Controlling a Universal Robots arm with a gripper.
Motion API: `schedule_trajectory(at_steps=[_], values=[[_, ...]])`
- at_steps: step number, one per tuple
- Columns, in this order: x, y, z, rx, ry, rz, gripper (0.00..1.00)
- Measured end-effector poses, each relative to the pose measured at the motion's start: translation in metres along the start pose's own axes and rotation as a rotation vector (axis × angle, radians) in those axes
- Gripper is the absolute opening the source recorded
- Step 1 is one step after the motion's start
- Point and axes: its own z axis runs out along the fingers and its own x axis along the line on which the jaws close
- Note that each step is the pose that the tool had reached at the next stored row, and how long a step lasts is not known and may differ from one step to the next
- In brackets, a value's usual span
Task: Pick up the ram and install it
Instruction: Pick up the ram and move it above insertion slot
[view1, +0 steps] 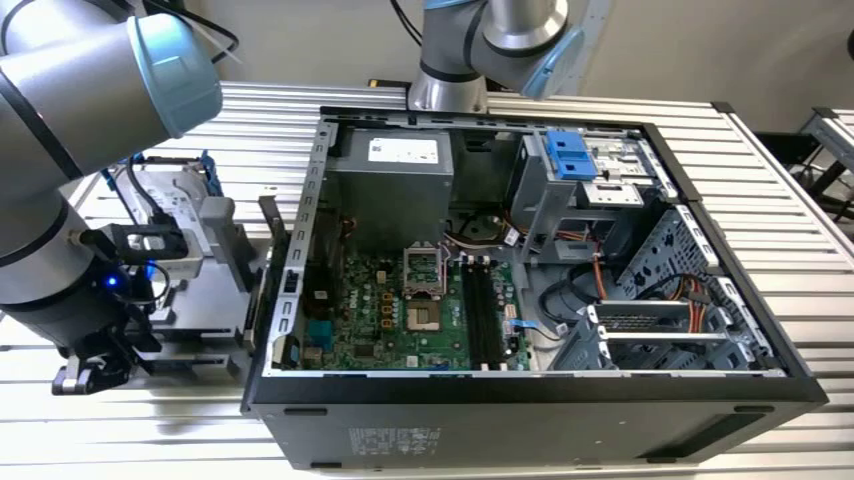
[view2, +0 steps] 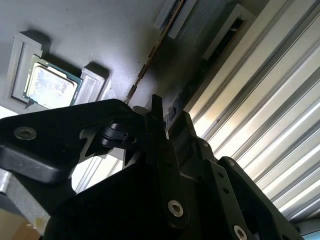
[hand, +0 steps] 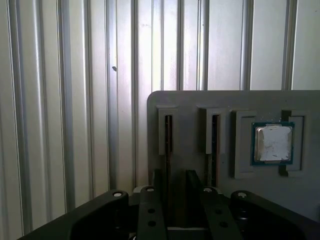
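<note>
The arm (view1: 94, 80) descends the exterior view's left edge, upper left to lower left. At its foot the end effector (view1: 88, 374) points downward. In the first wrist view its fingers (hand: 158, 182) stand narrowly apart.

Two ram sticks (hand: 168, 135) (hand: 214, 135), one processor (hand: 272, 143), one case (view1: 534, 400)

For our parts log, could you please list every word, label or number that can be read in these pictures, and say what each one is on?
No text here can be read.
The white label on the power supply: print too small to read.
The sticker on the computer case outer wall: too small to read.
The processor in the grey tray: no legible marking.
</note>
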Motion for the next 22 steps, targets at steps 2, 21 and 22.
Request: schedule_trajectory(at_steps=[2, 21, 22], values=[[0.0004, 0.0000, 0.0001, -0.0001, 0.0014, -0.006, 1.00], [0.0007, 0.0000, -0.0001, -0.0009, 0.0089, -0.020, 0.00], [0.0007, 0.0000, -0.0001, -0.0009, 0.0092, -0.021, 0.00]])
